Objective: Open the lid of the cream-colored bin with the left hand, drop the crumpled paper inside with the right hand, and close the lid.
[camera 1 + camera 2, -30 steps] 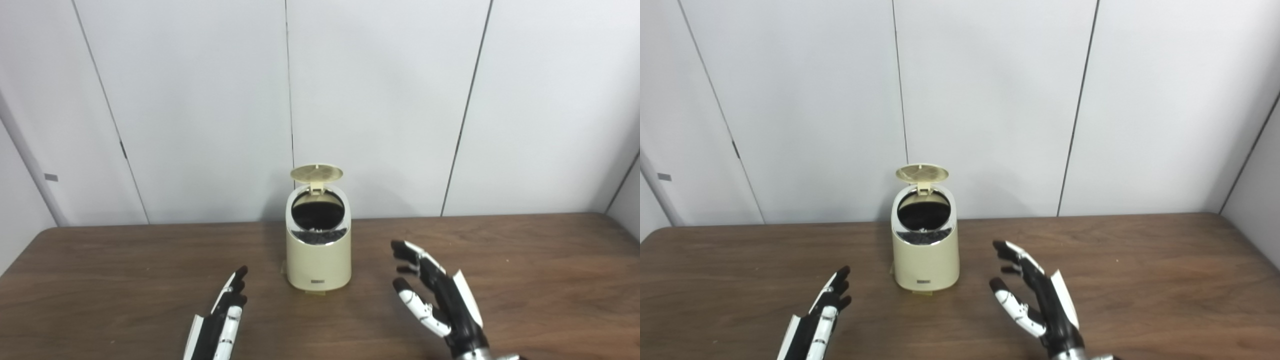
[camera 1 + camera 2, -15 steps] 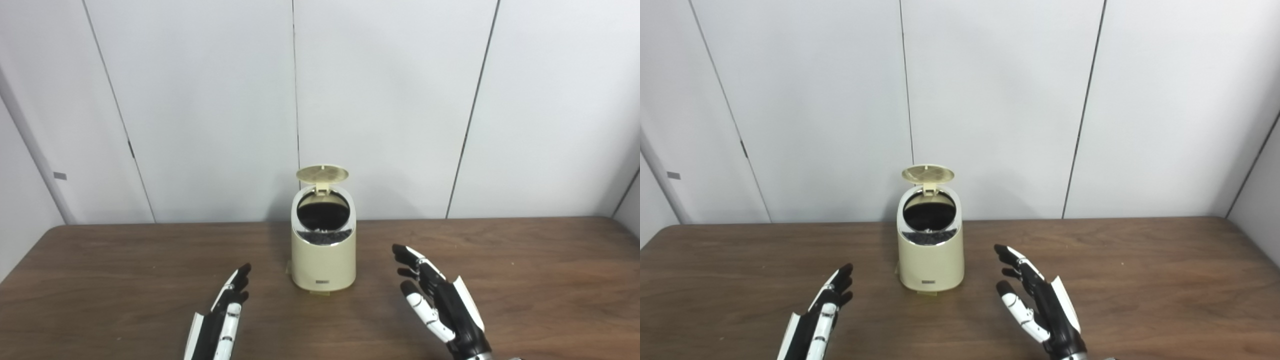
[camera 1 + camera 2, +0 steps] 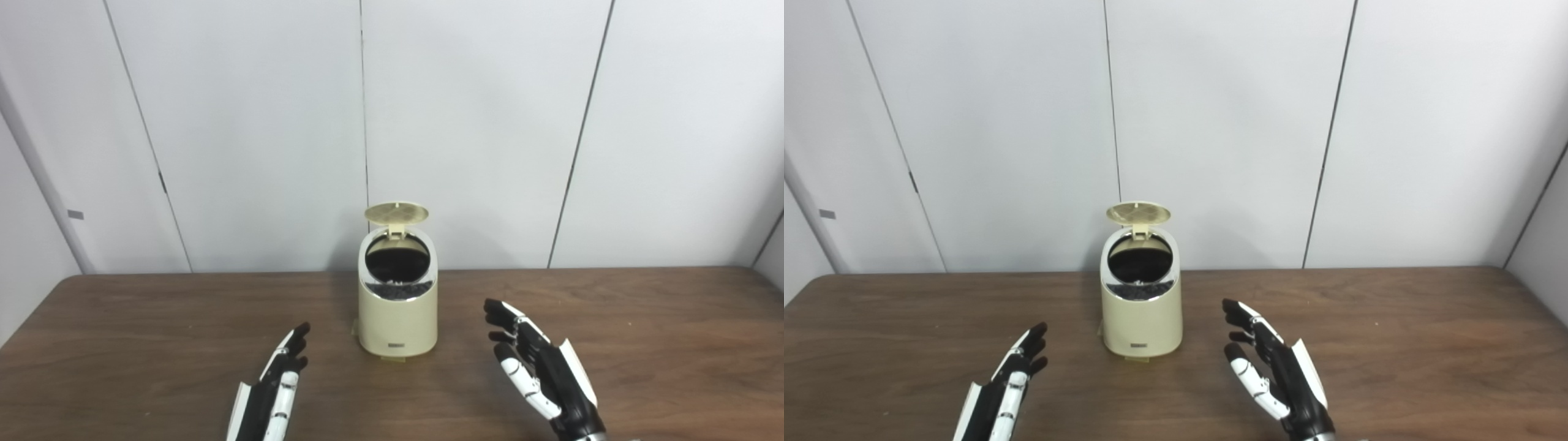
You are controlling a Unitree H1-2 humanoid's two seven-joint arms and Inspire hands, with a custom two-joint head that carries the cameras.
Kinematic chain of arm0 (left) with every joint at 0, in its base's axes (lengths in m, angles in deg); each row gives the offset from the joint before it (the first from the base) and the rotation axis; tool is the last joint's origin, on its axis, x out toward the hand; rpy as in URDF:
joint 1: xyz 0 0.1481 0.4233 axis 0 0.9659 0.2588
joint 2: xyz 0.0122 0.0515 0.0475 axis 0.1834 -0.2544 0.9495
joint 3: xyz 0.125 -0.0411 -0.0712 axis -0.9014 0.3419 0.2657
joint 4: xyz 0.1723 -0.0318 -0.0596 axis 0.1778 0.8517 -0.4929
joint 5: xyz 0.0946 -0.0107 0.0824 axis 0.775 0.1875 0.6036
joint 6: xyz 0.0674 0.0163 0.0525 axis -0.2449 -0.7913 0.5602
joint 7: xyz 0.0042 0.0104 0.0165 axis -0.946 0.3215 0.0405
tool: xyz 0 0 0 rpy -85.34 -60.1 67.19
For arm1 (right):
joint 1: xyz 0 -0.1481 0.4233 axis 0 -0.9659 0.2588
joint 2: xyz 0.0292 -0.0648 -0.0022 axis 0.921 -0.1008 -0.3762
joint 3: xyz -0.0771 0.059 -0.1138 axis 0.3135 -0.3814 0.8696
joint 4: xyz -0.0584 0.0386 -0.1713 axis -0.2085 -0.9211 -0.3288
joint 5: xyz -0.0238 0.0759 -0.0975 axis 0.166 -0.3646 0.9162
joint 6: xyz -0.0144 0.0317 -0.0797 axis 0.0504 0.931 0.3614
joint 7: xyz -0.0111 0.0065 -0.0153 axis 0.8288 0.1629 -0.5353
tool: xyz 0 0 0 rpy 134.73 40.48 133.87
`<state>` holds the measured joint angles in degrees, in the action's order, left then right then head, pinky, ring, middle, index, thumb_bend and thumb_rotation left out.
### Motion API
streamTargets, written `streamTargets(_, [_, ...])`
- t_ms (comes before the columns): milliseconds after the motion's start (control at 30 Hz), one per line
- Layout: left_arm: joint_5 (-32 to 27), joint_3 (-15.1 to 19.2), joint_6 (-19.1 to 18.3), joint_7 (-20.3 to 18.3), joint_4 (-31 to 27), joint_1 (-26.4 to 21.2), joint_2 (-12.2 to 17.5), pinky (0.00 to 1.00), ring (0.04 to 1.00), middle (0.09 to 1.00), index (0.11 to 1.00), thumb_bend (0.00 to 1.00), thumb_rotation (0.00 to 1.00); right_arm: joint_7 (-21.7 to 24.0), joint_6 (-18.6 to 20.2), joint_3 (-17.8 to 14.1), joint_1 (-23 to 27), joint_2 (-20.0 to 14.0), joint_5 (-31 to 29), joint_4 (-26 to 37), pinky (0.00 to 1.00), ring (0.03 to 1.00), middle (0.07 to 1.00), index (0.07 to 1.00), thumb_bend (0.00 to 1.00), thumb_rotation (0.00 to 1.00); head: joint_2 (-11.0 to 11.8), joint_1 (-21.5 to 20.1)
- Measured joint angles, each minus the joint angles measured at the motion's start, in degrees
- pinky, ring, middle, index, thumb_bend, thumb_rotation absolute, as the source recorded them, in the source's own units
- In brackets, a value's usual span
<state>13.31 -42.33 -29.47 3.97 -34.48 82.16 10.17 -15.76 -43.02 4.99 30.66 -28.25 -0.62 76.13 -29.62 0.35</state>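
Cream-colored bin on brown wooden table

Cream-colored bin, small and round, upright on the table near its far edge. Lid flipped up on the rear hinge, standing open. Dark opening ringed by a shiny rim; contents unclear.

Bin interior too dark to tell contents; both arms cut off at btm edge.

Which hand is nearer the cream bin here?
Right, narrowly. The left hand lies just front-left of the cream bin, fingertips pointing toward it; the right hand sits front-right, slightly nearer. Neither touches it.
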Motion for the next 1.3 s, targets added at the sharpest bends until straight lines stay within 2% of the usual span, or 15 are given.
streamTargets(100, [4.07, 0.06, 0.01, 0.61, -0.52, -0.55, 0.60, 0.86, 0.919, 0.920, 0.919, 0.58, 1.00, 0.28, -0.12, -0.10, 0.12, -0.01, -0.59, -0.39, 0.76, 0.845, 0.864, 0.855, 0.14, 0.67, 0.09, 0.00])
streamTargets(200, [8.37, 1.00, -0.68, 0.94, -2.79, -2.47, 2.68, 0.86, 0.910, 0.911, 0.916, 0.60, 0.99, 0.64, -0.12, -0.18, 0.24, -0.03, -0.67, -0.62, 0.77, 0.844, 0.863, 0.855, 0.13, 0.60, 0.00, 0.18])
streamTargets(300, [9.23, 2.28, -2.73, 1.21, -6.26, -7.09, 3.96, 0.83, 0.935, 0.937, 0.938, 0.60, 0.98, 0.77, -0.10, -0.33, 0.29, -0.07, -0.65, -0.83, 0.77, 0.844, 0.861, 0.852, 0.14, 0.56, 0.09, 0.53])
streamTargets(433, [8.63, 2.56, -6.10, -0.09, -8.47, -14.98, 5.12, 0.90, 0.947, 0.940, 0.933, 0.60, 0.97, 0.91, -0.13, -0.24, 0.68, -0.02, -0.63, -1.23, 0.78, 0.855, 0.870, 0.857, 0.13, 0.53, 0.26, 0.79])
streamTargets(500, [8.87, 2.24, -9.56, -1.24, -9.28, -18.13, 5.54, 0.92, 0.950, 0.932, 0.926, 0.67, 0.99, 0.97, -0.13, -0.25, 0.92, 0.19, -0.68, -1.42, 0.78, 0.855, 0.871, 0.857, 0.13, 0.52, 0.44, 0.88])
streamTargets(667, [11.03, 1.17, -20.37, -5.20, -11.78, -24.59, 7.64, 0.94, 0.984, 0.965, 0.953, 0.74, 1.00, 0.97, -0.45, -0.30, 1.08, 0.21, -0.72, -1.73, 0.77, 0.847, 0.867, 0.854, 0.14, 0.52, 0.70, 0.71])
streamTargets(733, [12.11, 0.80, -22.83, -5.97, -11.84, -26.42, 8.46, 0.95, 0.989, 0.971, 0.958, 0.76, 1.00, 0.96, -1.14, -0.30, 1.14, 0.22, -0.72, -1.82, 0.76, 0.846, 0.866, 0.855, 0.13, 0.51, 0.79, 0.71])
streamTargets(833, [14.33, -0.94, -26.55, -7.47, -11.36, -28.45, 9.31, 0.92, 0.970, 0.969, 0.953, 0.83, 1.00, 0.96, -1.24, -0.30, 1.25, 0.32, -0.69, -1.91, 0.78, 0.851, 0.869, 0.857, 0.13, 0.48, 1.05, 0.79])
streamTargets(967, [17.06, -4.62, -29.98, -10.53, -8.32, -32.11, 11.15, 0.88, 0.953, 0.966, 0.946, 0.90, 1.00, 0.90, -1.24, -0.30, 1.37, 0.41, -0.37, -2.04, 0.78, 0.857, 0.870, 0.858, 0.13, 0.50, 1.23, 0.71])
streamTargets(1200, [22.51, -9.77, -31.95, -14.07, -5.67, -37.55, 14.26, 0.84, 0.946, 0.977, 0.945, 0.94, 0.98, 0.89, -1.24, -0.29, 1.45, 0.63, -0.02, -2.07, 0.79, 0.860, 0.872, 0.857, 0.14, 0.48, 1.76, 0.71])
streamTargets(1300, [24.98, -12.04, -31.86, -14.48, -4.51, -38.21, 14.38, 0.84, 0.944, 0.960, 0.942, 0.96, 0.99, 0.88, -1.23, -0.31, 1.48, 0.68, -0.02, -2.13, 0.80, 0.862, 0.869, 0.856, 0.14, 0.47, 1.85, 0.71])
